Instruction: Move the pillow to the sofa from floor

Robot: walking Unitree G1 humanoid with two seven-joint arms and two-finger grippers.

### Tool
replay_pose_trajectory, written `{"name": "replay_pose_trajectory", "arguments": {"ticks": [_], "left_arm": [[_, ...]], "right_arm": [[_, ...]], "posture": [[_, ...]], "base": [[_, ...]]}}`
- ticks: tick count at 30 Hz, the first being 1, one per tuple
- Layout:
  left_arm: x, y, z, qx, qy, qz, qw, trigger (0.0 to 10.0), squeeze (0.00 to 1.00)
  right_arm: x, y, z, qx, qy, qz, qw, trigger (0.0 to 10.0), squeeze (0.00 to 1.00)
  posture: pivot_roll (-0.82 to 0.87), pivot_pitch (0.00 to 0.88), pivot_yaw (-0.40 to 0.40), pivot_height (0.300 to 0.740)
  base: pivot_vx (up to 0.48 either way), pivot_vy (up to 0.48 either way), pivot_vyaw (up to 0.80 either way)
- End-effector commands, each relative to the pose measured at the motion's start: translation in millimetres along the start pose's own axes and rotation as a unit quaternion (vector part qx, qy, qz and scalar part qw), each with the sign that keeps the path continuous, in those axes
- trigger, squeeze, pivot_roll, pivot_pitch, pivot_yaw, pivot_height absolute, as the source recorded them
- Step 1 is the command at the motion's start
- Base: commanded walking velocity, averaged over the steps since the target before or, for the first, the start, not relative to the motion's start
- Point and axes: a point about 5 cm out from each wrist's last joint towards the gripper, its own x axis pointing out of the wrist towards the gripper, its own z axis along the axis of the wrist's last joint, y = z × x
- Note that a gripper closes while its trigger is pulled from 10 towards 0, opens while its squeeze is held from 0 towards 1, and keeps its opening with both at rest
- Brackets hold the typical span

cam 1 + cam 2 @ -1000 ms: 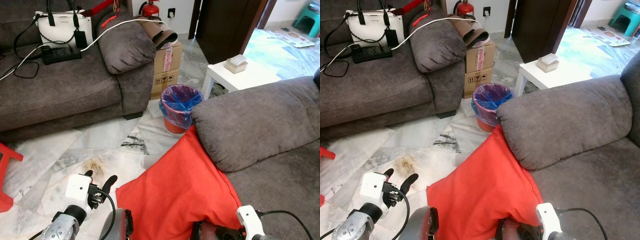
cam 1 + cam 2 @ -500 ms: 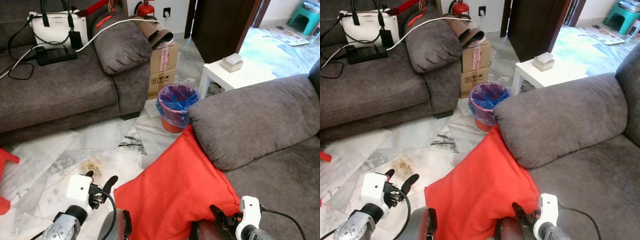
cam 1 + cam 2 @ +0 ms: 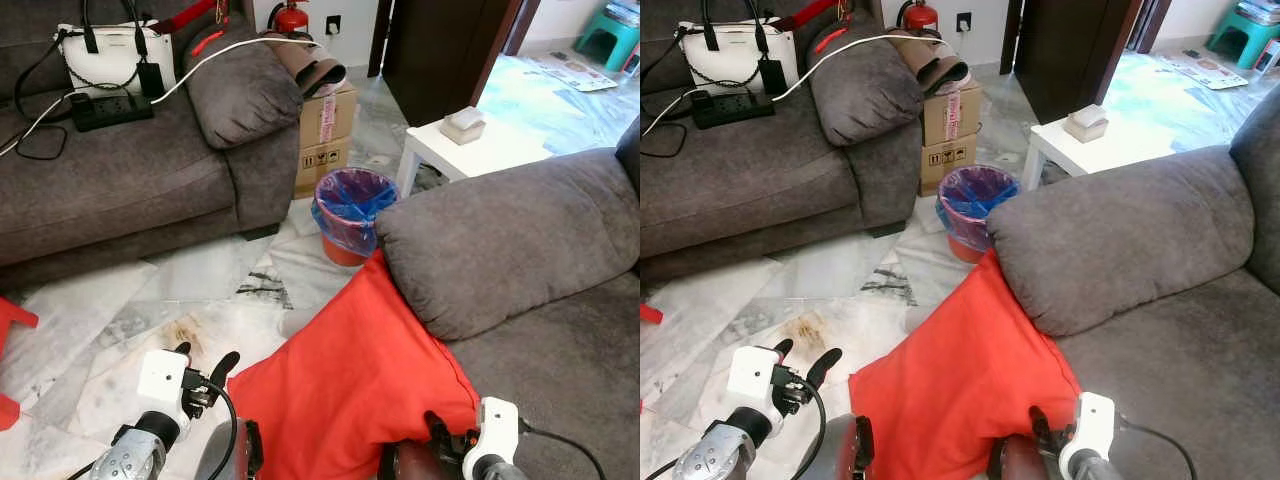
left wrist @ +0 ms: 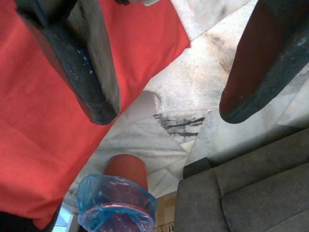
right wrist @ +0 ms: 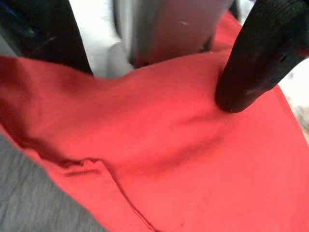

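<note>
— Where is the pillow (image 3: 355, 385) found?

— It is seen at lower centre of the head views, propped on the marble floor (image 3: 150, 300) and leaned against the arm of the near sofa (image 3: 500, 240). It is judged not yet lifted, its lower edge being close to the floor.

— How are the grippers placed?

— The right gripper (image 5: 159, 72) is spread, one black finger pressed into the red cloth, presumably so that a fold can be taken. The left gripper (image 3: 205, 372) is held spread beside the pillow's left edge, over the tiles, nothing being pinched.

— What is added by the wrist views?

— The contact of the right finger with the cloth is shown close up. In the left wrist view the lined bin (image 4: 118, 205) is seen beyond the pillow's edge.
</note>
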Motion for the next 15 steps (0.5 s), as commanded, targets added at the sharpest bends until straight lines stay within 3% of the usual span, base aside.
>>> {"name": "replay_pose_trajectory", "arguments": {"ticks": [1,3,4,5,10,15], "left_arm": [[-3.2,-2.5,-4,0.002,0.005,-0.003,1.000,10.0,0.00],[-3.4,-2.2,-4,0.003,0.006,-0.003,1.000,10.0,0.00],[-3.7,-1.7,-3,0.003,0.006,-0.002,1.000,10.0,0.00],[-3.7,-1.5,-4,0.003,0.006,-0.001,1.000,10.0,0.00],[-3.6,-2.1,-3,0.002,0.006,-0.002,1.000,10.0,0.00],[-2.6,-3.0,-3,0.002,0.005,-0.004,1.000,10.0,0.00]], "right_arm": [[0.8,3.9,-5,0.045,0.007,0.000,0.999,10.0,0.00],[3.4,11.7,-3,0.082,0.000,0.014,0.997,10.0,0.00],[6.4,21.0,0,0.132,-0.009,0.032,0.991,10.0,0.00],[7.5,25.3,1,0.151,-0.011,0.042,0.988,10.0,0.00],[10.4,47.3,1,0.198,-0.002,0.115,0.973,10.0,0.00],[9.3,57.4,-1,0.183,0.003,0.170,0.968,10.0,0.00]], "posture": [[0.17,0.178,-0.012,0.583],[0.17,0.179,-0.011,0.583],[0.17,0.178,-0.010,0.583],[0.17,0.178,-0.010,0.583],[0.18,0.177,-0.007,0.583],[0.17,0.177,-0.005,0.583]], "base": [[0.000,0.000,0.00],[0.000,0.000,0.00],[0.000,0.000,0.00],[0.000,0.000,0.00],[0.000,0.000,0.00],[0.000,0.000,0.00]]}}
